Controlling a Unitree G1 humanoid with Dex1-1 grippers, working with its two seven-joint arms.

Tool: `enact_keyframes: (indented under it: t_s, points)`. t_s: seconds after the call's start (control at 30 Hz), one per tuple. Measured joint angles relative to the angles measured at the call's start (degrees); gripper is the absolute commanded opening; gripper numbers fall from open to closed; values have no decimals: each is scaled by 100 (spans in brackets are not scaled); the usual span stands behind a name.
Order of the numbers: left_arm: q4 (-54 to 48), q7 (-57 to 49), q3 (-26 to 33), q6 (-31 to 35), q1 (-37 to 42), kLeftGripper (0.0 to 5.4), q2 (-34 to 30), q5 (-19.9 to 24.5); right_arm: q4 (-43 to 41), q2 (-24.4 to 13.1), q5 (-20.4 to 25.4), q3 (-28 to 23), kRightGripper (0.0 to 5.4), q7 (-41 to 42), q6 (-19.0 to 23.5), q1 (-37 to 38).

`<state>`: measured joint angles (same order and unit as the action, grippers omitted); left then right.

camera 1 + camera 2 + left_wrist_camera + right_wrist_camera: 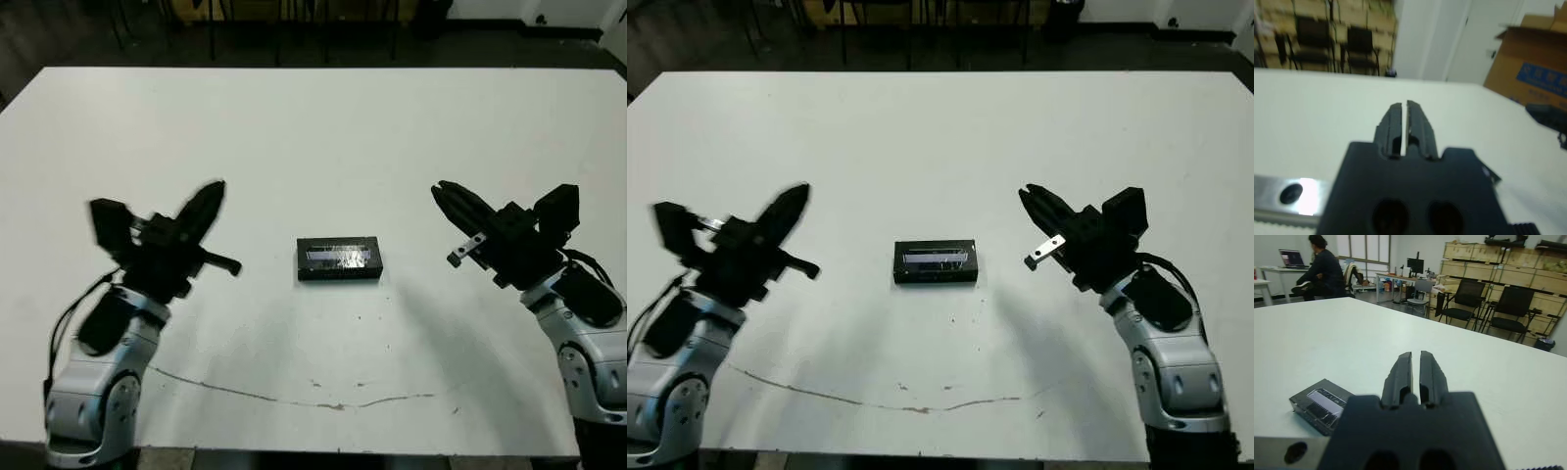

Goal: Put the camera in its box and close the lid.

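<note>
The box (339, 273) lies at the middle of the white table (313, 127), with the lid (339, 256) flat on top and its shiny strip facing up. The camera is hidden from every view. My left gripper (215, 190) hangs above the table to the left of the box, shut and empty, pointing away from me. To the right of the box, my right gripper (438, 188) is also raised, shut and holding nothing. In the right wrist view the lidded box (1322, 404) lies beside the shut fingers (1432, 374). The left wrist view shows its shut fingers (1393, 125) over the table.
A thin dark crack (294, 397) runs along the table near the front edge. Beyond the table are chairs (1508, 308), a cardboard carton (1533, 68) and a seated person (1322, 267) at a desk.
</note>
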<state>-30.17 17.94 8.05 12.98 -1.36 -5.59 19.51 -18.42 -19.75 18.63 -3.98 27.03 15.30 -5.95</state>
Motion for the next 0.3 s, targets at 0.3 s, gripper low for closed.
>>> enact_keyframes:
  t_s: [0.3]
  points:
    - [1063, -1004, -2, -1662, -148, 1, 404, -1035, 231, 410, -194, 100, 0, -393, -290, 137]
